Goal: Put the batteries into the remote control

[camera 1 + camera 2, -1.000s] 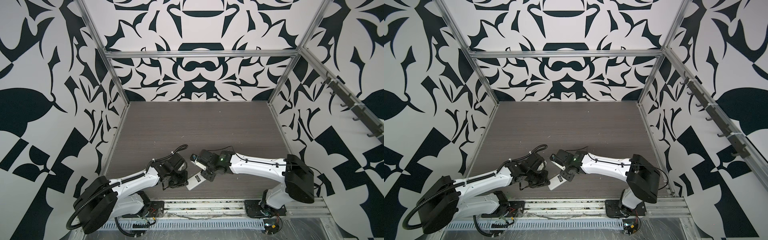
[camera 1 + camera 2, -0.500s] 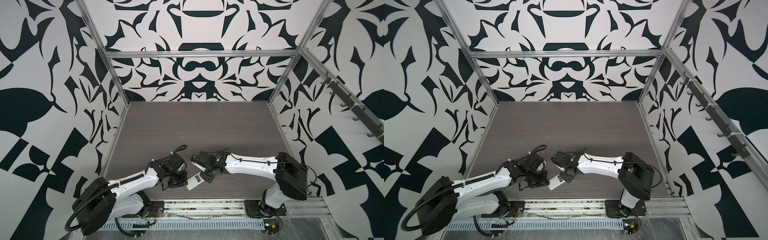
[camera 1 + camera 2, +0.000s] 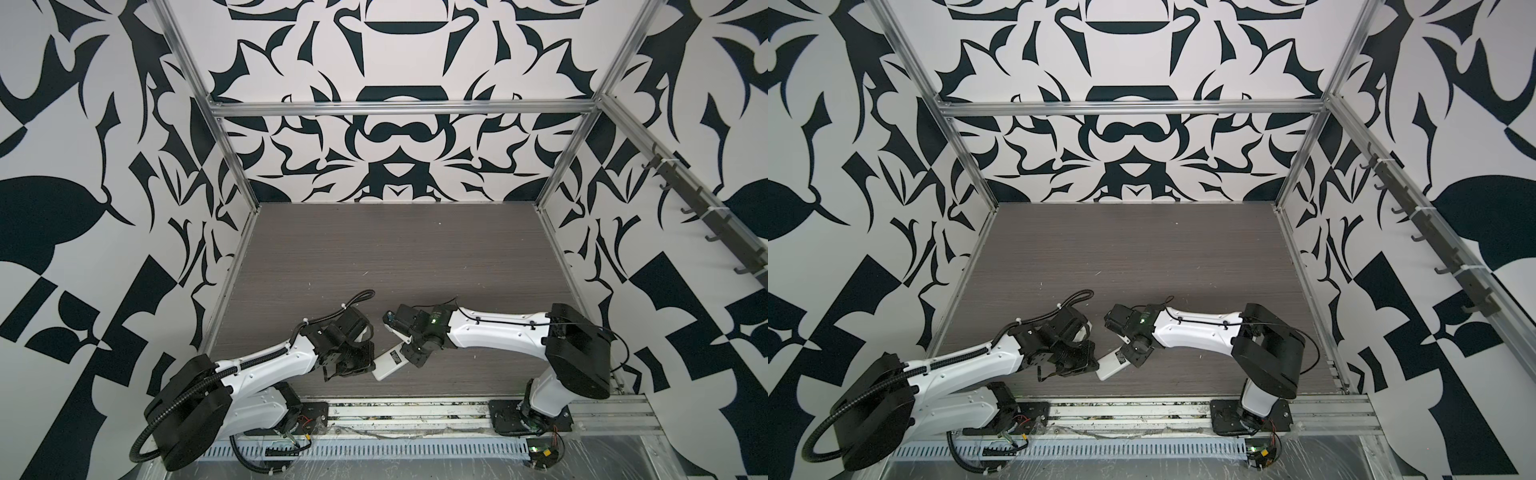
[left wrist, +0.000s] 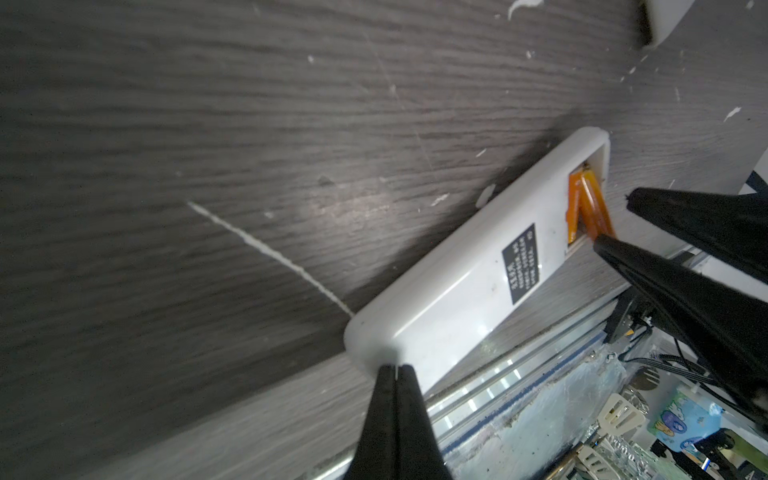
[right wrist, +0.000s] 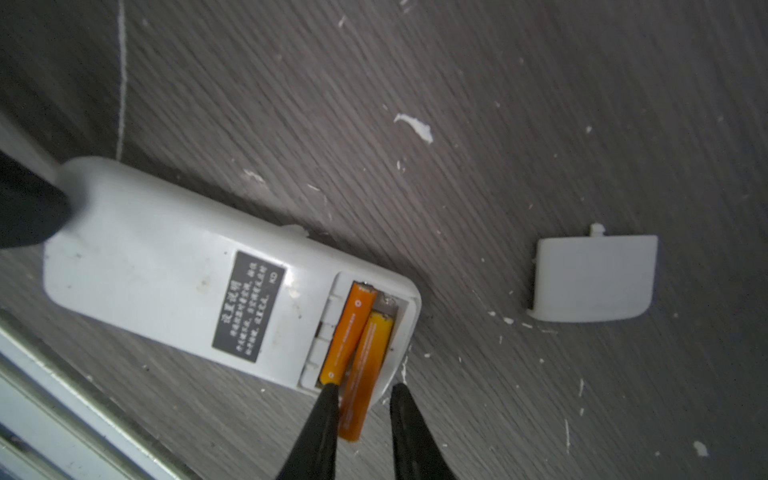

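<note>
**Remote control face down at desk front, compartment uncovered, two batteries inside**

Where the two arms meet near the front edge of the dark wood-grain desk (image 3: 415,270), the white oblong remote control (image 5: 166,266) lies face down, its plain back and dark rectangular label (image 5: 249,307) upward; in both top views it sits angled between the end effectors (image 3: 388,362) (image 3: 1113,365).

The left end effector (image 4: 395,370) has its black fingers pressed together, the tips touching the rounded end of the remote control farthest from the battery compartment.

The right end effector (image 5: 361,390) stands with its fingers slightly spread at the open compartment. One fingertip (image 5: 328,392) touches the end of the seated slim orange battery (image 5: 349,332). The second orange battery (image 5: 365,374) lies tilted, one end in the compartment, the other projecting past the remote's edge into the gap between the fingers. Whether the fingers actually pinch it cannot be told.

A separate white plastic battery cover (image 5: 594,278) lies flat on the desk, apart from the remote control. White flecks are scattered across the surface nearby.
</note>
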You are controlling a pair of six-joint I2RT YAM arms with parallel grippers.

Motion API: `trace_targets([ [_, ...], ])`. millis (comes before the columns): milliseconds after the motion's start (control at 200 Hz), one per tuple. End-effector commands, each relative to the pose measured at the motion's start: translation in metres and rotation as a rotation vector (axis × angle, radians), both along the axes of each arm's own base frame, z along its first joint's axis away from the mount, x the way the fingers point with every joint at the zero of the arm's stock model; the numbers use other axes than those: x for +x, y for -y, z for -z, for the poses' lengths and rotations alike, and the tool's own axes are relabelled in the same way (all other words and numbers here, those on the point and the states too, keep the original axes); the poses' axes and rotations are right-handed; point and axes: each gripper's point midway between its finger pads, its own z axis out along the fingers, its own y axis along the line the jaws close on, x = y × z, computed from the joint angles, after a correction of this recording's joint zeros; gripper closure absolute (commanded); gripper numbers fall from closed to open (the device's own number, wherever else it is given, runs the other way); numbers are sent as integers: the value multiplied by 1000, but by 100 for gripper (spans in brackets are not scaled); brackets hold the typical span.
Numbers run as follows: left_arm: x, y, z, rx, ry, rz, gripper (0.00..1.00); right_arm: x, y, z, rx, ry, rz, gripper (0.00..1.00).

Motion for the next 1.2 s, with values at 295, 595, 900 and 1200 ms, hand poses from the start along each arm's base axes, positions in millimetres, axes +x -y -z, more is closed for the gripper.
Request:
trace_targets([
  [295,-4,-11,6,37,-3,-6,100,0,10,6,-34,2,33,75],
  [595,-4,-11,7,38,-4,-4,100,3,9,6,-31,13,52,82],
  [900,-5,-12,8,37,-4,-2,100,12,14,0,4,75,134,89],
  [1200,-5,-12,8,35,-2,-2,100,13,8,0,60,88,170,92],
])
